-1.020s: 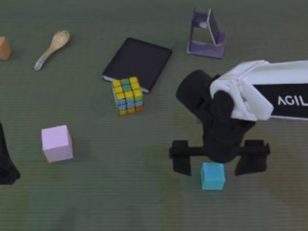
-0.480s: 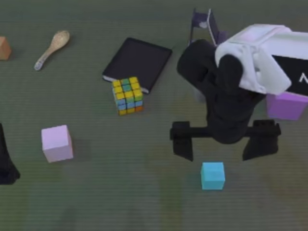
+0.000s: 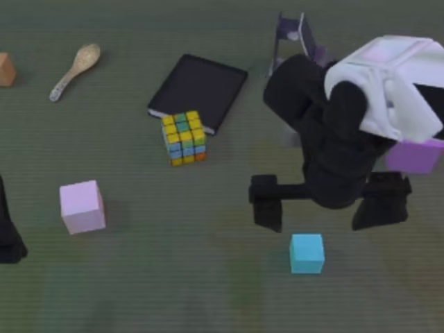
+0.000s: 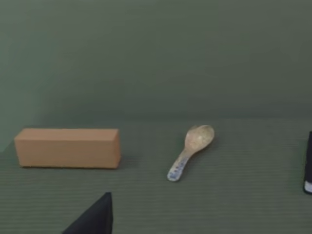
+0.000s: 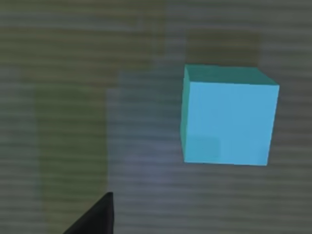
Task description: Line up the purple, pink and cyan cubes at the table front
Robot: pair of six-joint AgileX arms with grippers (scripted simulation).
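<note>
Cyan cube [image 3: 306, 253]: smallest, on the tabletop [image 3: 208, 291] near the front, right of centre; free, untouched. Pink cube [image 3: 82, 206]: mid-size, front left, well apart from the cyan one. Purple cube [image 3: 415, 154]: right side, partly hidden under the right arm. Right pincer [image 3: 329, 208]: spread wide, empty, above and just behind the cyan cube. Left pincer [image 3: 8, 232]: parked at the left edge; cannot tell its spread. Also present: puzzle cube [image 3: 184, 138], dark tablet [image 3: 198, 90], spoon [image 3: 75, 70], orange block [image 3: 6, 69].

Bare table [image 3: 173, 277] lies between pink cube [image 3: 82, 206] and cyan cube [image 3: 306, 253].
</note>
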